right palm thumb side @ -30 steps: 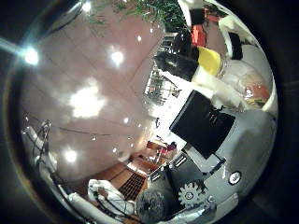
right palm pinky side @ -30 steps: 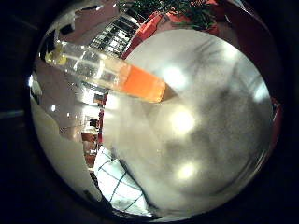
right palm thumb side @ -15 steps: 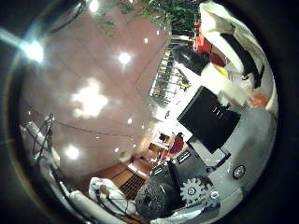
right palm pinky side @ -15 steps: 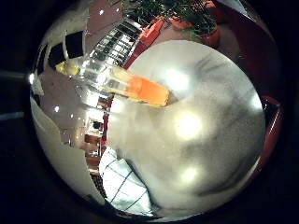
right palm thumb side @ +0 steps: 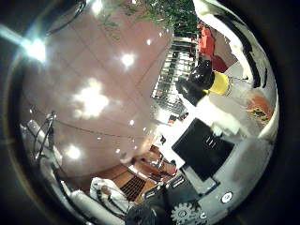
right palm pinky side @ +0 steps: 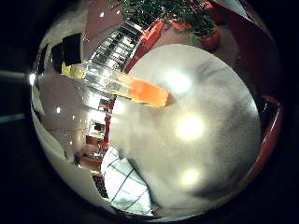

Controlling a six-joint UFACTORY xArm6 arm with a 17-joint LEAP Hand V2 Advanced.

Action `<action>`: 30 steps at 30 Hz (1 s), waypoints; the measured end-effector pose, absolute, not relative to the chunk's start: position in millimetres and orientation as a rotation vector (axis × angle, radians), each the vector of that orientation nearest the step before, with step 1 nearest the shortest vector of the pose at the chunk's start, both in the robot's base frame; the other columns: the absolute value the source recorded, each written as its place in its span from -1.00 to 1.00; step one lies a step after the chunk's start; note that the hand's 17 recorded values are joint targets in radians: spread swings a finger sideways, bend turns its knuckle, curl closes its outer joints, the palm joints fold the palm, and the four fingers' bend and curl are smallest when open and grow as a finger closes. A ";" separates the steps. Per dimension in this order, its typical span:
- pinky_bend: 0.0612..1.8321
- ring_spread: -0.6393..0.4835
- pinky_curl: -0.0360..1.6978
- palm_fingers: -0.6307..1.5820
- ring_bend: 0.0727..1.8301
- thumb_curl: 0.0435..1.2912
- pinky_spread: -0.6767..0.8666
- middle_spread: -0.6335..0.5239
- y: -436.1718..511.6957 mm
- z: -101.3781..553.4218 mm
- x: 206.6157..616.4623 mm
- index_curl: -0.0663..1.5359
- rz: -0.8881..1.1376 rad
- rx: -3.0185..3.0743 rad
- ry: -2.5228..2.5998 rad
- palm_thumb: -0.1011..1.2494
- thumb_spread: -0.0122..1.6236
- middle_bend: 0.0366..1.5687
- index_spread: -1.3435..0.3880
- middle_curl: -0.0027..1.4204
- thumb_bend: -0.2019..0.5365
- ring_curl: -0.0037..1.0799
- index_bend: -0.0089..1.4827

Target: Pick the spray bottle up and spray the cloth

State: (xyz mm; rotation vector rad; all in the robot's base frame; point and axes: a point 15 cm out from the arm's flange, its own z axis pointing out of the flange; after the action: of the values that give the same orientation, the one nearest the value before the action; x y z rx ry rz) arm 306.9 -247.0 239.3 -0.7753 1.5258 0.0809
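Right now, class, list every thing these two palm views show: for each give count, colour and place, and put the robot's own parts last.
spray bottle: one, clear body with orange label, yellow collar and black spray head; standing on the table, in front of the palm.
table: one, pale grey and glossy; below the bottle.
cloth: one, white with a dark grid; at the table's edge.
potted plant: at least one, green leaves in a red pot; beyond the table.
ceiling lights: several, white; on the reddish ceiling.
hand: one, white and black; its fingers are near the spray bottle by the spray head.
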 end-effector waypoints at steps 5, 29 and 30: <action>0.02 -0.30 0.11 -0.13 0.38 -0.23 -0.63 -0.20 -247.7 239.4 307.2 0.14 0.080 -0.774 1.525 0.32 0.31 -0.10 0.14 0.10 -0.52 0.18 -0.74; -0.59 0.41 -0.38 -0.35 -0.44 -0.37 0.35 0.24 -240.8 227.9 319.8 -0.49 0.130 -0.783 1.538 0.23 0.33 -0.67 0.27 -0.46 -0.51 -0.45 -0.79; -0.59 0.42 -0.39 -0.35 -0.45 -0.37 0.36 0.26 -241.0 225.6 321.3 -0.50 0.131 -0.785 1.544 0.21 0.33 -0.67 0.28 -0.47 -0.52 -0.46 -0.79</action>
State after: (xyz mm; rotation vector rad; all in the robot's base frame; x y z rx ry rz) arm 321.3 -241.0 225.6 -0.7846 1.5444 0.1312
